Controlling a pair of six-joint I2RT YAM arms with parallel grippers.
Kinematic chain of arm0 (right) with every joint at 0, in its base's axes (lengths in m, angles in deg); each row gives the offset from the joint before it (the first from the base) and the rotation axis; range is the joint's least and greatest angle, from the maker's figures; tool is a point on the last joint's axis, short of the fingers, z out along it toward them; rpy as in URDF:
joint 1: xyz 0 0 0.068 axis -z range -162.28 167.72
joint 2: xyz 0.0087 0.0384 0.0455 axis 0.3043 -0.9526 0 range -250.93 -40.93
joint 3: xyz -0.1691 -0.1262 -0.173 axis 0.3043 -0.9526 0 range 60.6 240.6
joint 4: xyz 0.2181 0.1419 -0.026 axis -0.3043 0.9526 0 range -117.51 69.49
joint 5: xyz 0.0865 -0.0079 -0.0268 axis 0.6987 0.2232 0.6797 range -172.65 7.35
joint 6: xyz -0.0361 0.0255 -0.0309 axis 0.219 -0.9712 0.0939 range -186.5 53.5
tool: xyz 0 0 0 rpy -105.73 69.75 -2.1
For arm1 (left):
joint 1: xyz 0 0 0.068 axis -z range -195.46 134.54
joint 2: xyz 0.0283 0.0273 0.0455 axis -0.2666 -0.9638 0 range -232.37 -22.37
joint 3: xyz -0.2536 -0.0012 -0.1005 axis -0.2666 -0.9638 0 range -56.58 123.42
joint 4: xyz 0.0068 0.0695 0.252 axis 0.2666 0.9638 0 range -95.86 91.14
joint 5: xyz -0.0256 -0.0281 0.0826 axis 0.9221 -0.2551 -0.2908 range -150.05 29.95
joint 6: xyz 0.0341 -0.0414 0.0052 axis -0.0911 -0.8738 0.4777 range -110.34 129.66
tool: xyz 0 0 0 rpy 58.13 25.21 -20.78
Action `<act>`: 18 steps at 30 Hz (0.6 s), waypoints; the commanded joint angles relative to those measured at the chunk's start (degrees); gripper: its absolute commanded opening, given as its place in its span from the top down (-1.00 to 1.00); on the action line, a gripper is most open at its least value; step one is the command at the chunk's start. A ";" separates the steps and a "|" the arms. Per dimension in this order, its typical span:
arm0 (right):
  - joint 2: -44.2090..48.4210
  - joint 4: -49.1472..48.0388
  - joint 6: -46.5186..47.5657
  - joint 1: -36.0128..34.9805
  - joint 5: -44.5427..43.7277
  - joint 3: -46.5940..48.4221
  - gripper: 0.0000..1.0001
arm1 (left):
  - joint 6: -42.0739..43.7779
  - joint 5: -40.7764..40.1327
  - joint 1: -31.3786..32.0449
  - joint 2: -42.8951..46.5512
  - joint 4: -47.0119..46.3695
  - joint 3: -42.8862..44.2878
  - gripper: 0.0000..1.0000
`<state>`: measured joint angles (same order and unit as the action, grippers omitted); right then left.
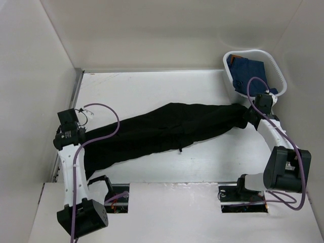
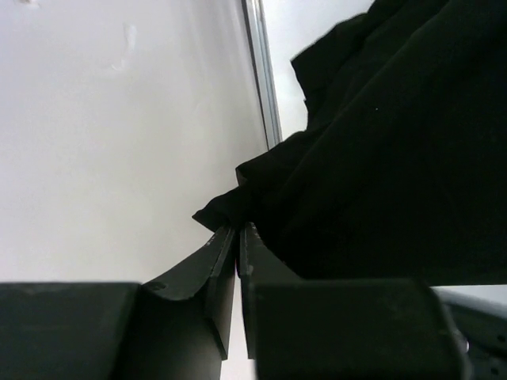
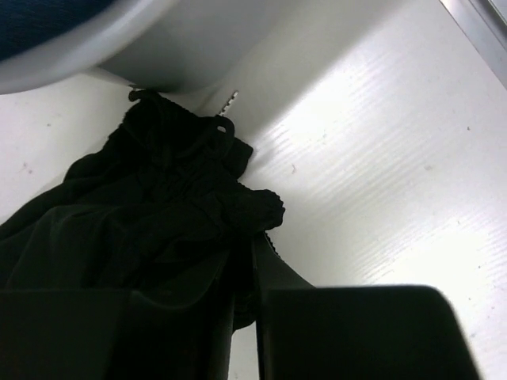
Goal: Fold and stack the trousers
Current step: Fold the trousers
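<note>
Pinching the soft black long-legged trousers [image 1: 167, 129] at each end, my left pincer [image 2: 236, 231] and right pincer [image 3: 244, 253] both clamp fabric, stretching them across the white table [image 1: 152, 86]. Either thin bite may slip under tension; the right end could snag the white plastic basket [image 1: 276, 66] nearby.

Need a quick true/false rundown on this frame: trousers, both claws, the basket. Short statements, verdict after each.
1. The trousers lie stretched out across the table, between the two arms. True.
2. The left claw is open and clear of the fabric. False: it is shut on an edge of the trousers.
3. The right claw grips the gathered end of the trousers beside the white basket. True.
4. The white basket is empty. False: a blue garment lies in it.
5. The trousers are already folded into a compact stack. False: they are at full length, unfolded.
</note>
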<state>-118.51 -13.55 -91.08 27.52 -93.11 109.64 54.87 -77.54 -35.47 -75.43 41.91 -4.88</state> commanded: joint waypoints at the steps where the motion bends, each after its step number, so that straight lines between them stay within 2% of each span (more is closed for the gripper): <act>1: 1.47 -0.95 -0.56 1.14 -1.49 -0.26 0.59 | 2.25 -1.14 0.80 2.87 6.79 -2.38 0.83; 3: 1.47 0.19 -0.82 1.23 -1.49 -0.34 0.23 | 2.51 -1.14 1.77 4.01 9.96 -4.32 0.72; 7: 4.97 0.37 -1.35 2.72 -3.33 -2.19 -0.15 | 2.34 -0.26 3.09 5.95 17.43 -4.16 0.35; 10: 9.01 0.37 -1.61 3.60 -4.92 -2.98 -0.18 | 2.60 0.70 3.35 5.77 24.28 -1.88 0.18; 13: 12.88 0.98 -1.26 3.43 -6.58 -2.89 -0.18 | 3.74 1.94 3.35 4.81 29.21 2.42 0.12; 16: 17.62 2.47 -0.74 3.34 -10.45 -2.72 -0.18 | 5.94 2.64 1.25 2.88 29.14 7.26 0.04; 18: 19.83 3.36 -0.38 3.34 -12.56 -2.89 -0.24 | 7.26 3.87 -1.03 0.68 25.11 8.68 -0.07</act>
<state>-101.53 -11.04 -91.88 30.58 -100.36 106.38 59.27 -75.84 -34.45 -72.92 68.38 0.02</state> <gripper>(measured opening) 0.613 0.523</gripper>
